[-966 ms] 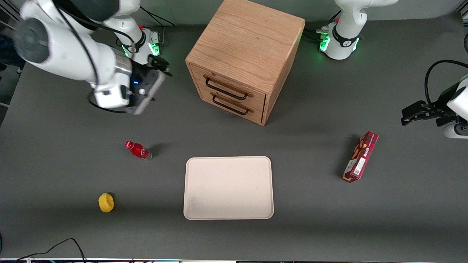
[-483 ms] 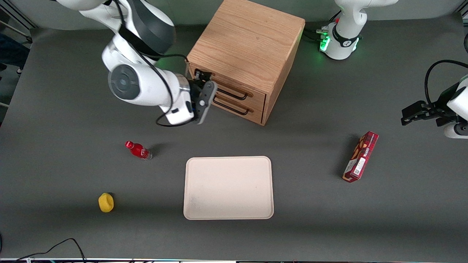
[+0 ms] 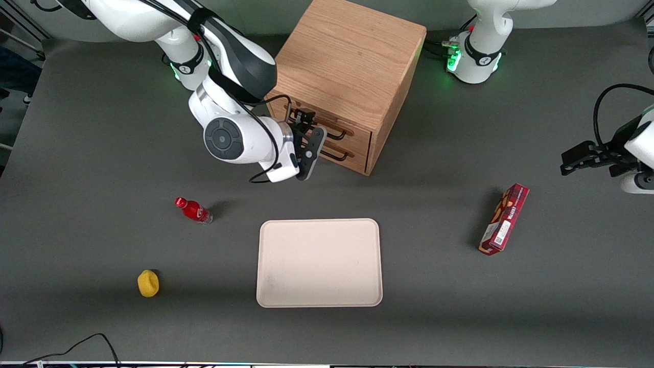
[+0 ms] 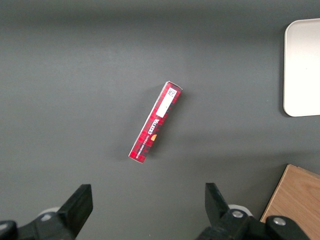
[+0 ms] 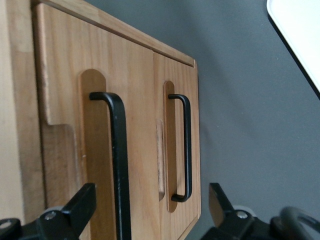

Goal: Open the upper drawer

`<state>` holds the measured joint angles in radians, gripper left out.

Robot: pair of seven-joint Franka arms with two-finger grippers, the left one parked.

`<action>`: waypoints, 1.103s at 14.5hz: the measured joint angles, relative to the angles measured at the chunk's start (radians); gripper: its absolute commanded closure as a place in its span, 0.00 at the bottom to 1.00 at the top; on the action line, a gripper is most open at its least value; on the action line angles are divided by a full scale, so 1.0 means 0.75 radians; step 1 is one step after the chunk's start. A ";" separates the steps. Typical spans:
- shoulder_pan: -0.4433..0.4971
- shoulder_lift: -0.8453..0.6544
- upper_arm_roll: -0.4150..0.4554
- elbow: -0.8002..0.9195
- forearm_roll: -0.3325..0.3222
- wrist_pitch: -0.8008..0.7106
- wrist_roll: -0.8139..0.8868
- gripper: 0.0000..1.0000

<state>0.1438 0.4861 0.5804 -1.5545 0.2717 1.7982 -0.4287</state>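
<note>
The wooden cabinet (image 3: 347,56) stands on the table farther from the front camera than the tray. Its upper drawer (image 3: 360,132) is closed, with a long black bar handle (image 3: 334,135). The bottom drawer (image 3: 357,158) is closed too. My right gripper (image 3: 302,118) is open, right in front of the drawer fronts, at the upper handle's end nearer the working arm. In the right wrist view the gripper (image 5: 150,212) is open, and the upper handle (image 5: 119,165) runs between the two fingers, close to one of them, untouched. The bottom handle (image 5: 186,145) shows beside it.
A cream tray (image 3: 319,263) lies nearer the front camera than the cabinet. A red bottle (image 3: 193,210) and a yellow object (image 3: 148,283) lie toward the working arm's end. A red box (image 3: 504,219) lies toward the parked arm's end and shows in the left wrist view (image 4: 155,122).
My right arm has swung from the working arm's end of the table to the cabinet's front, and the gripper now sits at the upper handle. The drawers have not moved.
</note>
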 measured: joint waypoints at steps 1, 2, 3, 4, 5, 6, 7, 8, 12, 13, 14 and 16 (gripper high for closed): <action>0.003 0.000 0.002 -0.017 0.000 0.020 0.000 0.00; 0.008 0.000 0.004 -0.035 0.000 0.045 0.000 0.00; 0.013 0.000 0.004 -0.052 -0.001 0.067 0.000 0.00; 0.016 0.001 0.004 -0.066 -0.004 0.082 0.000 0.00; 0.017 0.004 0.004 -0.077 -0.022 0.094 0.000 0.00; 0.017 0.012 0.004 -0.081 -0.047 0.103 0.000 0.00; 0.017 0.020 0.007 -0.080 -0.049 0.105 0.000 0.00; 0.017 0.026 0.009 -0.078 -0.052 0.106 0.000 0.00; 0.012 0.070 -0.002 -0.006 -0.141 0.117 -0.001 0.00; 0.005 0.095 -0.012 0.030 -0.164 0.118 -0.001 0.00; -0.003 0.123 -0.020 0.064 -0.175 0.119 -0.002 0.00; -0.014 0.170 -0.036 0.122 -0.192 0.117 -0.010 0.00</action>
<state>0.1330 0.6138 0.5534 -1.4632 0.1278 1.8861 -0.4360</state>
